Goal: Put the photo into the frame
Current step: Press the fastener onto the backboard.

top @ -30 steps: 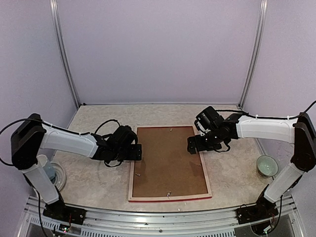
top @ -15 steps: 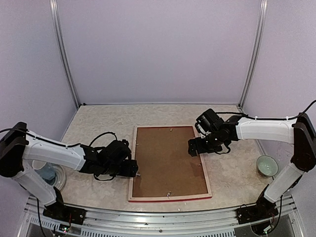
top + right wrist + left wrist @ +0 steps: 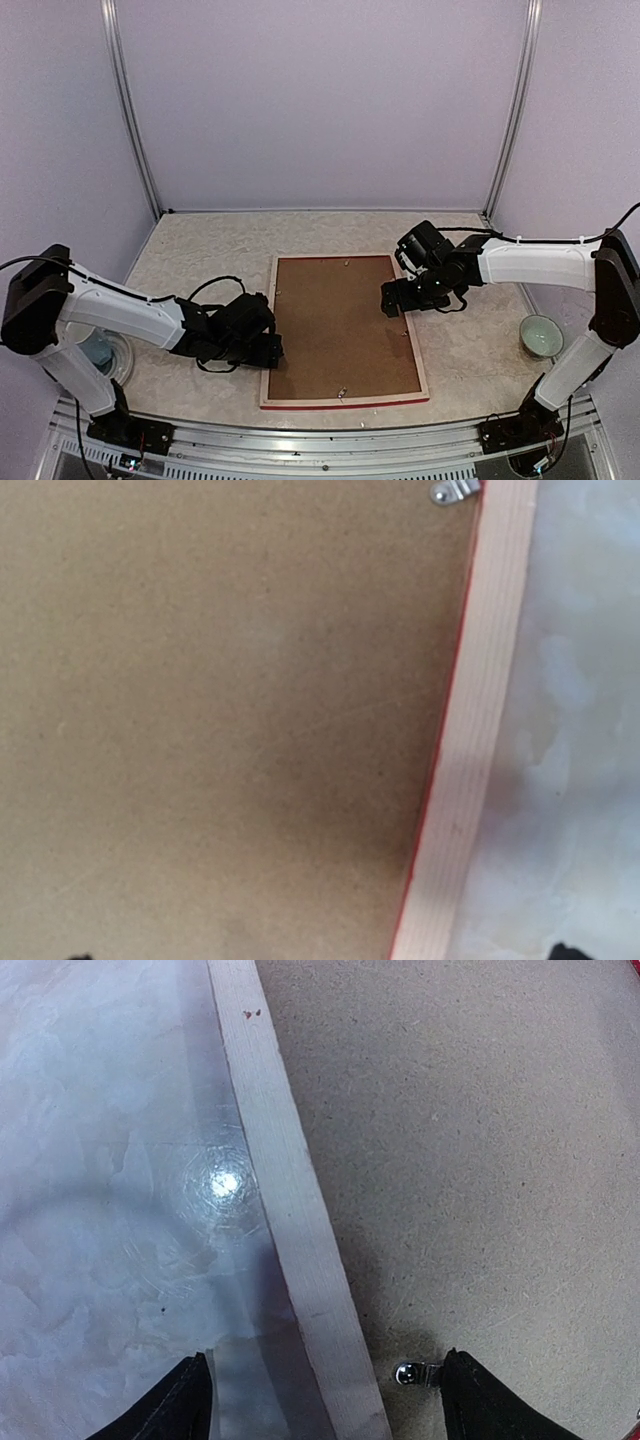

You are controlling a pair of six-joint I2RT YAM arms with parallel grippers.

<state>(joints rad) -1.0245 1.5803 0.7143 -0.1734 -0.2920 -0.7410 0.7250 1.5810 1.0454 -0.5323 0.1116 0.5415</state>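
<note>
Frame [image 3: 345,402] lies face-down at table [image 3: 200,250] centre, pale wood back up, red edge showing along the 6 o'clock side. Brown backing board [image 3: 340,325] sits inside it and fills the opening. Photo not visible anywhere; can't tell if it is under the board or out of shot.

Left gripper [image 3: 277,350] is low at the frame's 8 o'clock. Jaws are apart and straddle the left bar: one fingertip [image 3: 185,1400] over bare table, the other over the board. No contact seen. Likely set to pinch or nudge that bar, or to work the metal turn clip [image 3: 415,1372] just beside the inner finger.

Right gripper [image 3: 388,297] is at the frame's 2 o'clock. Jaws are spread wide over the right bar, tips barely in shot in the wrist view, holding nothing. Just hovering above that side, not touching the frame.

Judgement: the board covers the opening, so it, and maybe the clips, would have to come off if the photo isn't in yet.

Around: pale green bowl [image 3: 540,335] at the table's 4 o'clock, well apart from the frame. White round dish [image 3: 122,355] at 8 o'clock, partly hidden by the left arm. Neither blocks the frame. Main nuisance is the thin flat bar, hard to get fingers under.
</note>
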